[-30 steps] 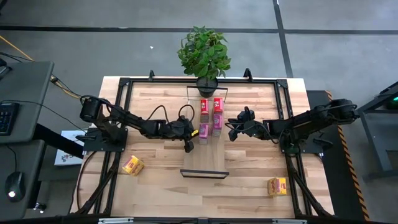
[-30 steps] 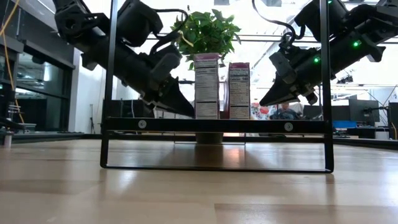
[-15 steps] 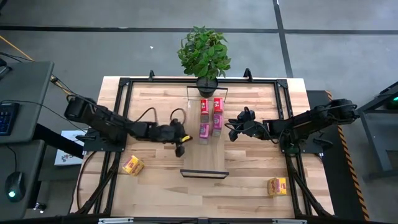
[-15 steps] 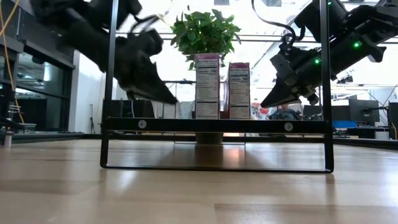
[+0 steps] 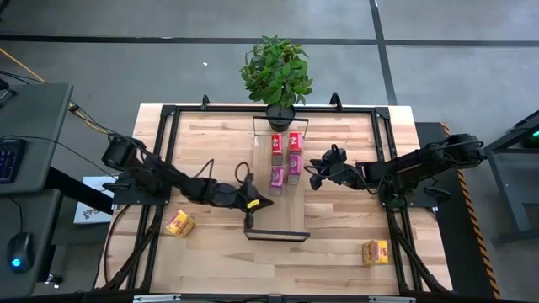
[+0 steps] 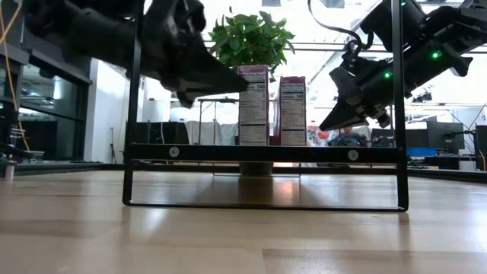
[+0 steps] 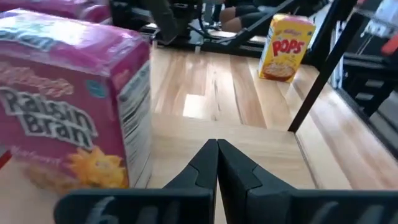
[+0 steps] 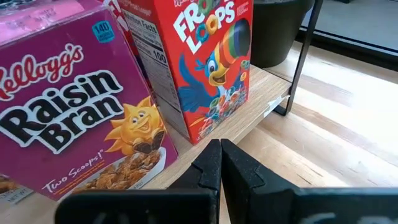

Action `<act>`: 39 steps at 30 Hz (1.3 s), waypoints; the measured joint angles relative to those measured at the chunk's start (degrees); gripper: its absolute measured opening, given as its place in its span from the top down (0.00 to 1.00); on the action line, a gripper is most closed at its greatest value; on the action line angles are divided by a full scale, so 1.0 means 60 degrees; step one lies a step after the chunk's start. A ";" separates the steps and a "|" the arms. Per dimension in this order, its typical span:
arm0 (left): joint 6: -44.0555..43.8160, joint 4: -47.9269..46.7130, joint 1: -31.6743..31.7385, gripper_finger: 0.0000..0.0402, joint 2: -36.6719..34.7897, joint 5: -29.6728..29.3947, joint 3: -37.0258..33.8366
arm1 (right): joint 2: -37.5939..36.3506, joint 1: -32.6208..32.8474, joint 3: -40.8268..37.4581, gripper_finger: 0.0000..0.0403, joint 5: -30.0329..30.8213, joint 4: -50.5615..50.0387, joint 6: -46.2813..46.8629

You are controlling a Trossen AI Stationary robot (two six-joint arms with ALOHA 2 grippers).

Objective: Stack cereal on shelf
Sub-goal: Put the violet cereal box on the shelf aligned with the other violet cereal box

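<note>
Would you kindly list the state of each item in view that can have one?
Red boxes: upright on the shelf, at its far end.
Pink boxes: upright on the shelf, in front of the red ones.
Left yellow box: upright on the table, off the shelf.
Right yellow box: on the table, off the shelf.
Left gripper: shut, empty, over the shelf.
Right gripper: shut, empty, beside the pink boxes.

Boxes (image 5: 284,160) — red, magenta; yellow strays (image 5: 375,251).
</note>
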 joint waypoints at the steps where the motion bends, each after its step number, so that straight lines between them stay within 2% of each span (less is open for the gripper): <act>1: 0.0197 -0.0035 0.0025 1.00 0.0156 0.0072 0.0166 | 0.0000 0.0000 0.0000 1.00 -0.0033 -0.0020 0.0000; 9: 0.0387 -0.0194 0.0474 1.00 0.0773 0.0300 0.0427 | 0.0000 0.0000 0.0000 1.00 -0.0063 -0.0131 0.0076; 17: 0.0457 -0.0191 0.1019 1.00 0.0913 0.0995 0.0426 | 0.0000 0.0000 0.0000 1.00 -0.0056 -0.0127 0.0076; 22: 0.0468 -0.0151 0.1226 1.00 0.0913 0.1029 0.0426 | 0.0000 0.0000 0.0000 1.00 -0.0052 -0.0130 0.0076; 29: 0.0464 0.0019 0.1351 1.00 0.0913 0.1045 0.0426 | 0.0000 0.0000 0.0000 1.00 -0.0052 -0.0127 0.0076; 39: 0.0136 0.0079 0.1253 1.00 0.0878 0.1569 0.0429 | 0.0000 0.0000 0.0000 1.00 -0.0048 -0.0127 0.0076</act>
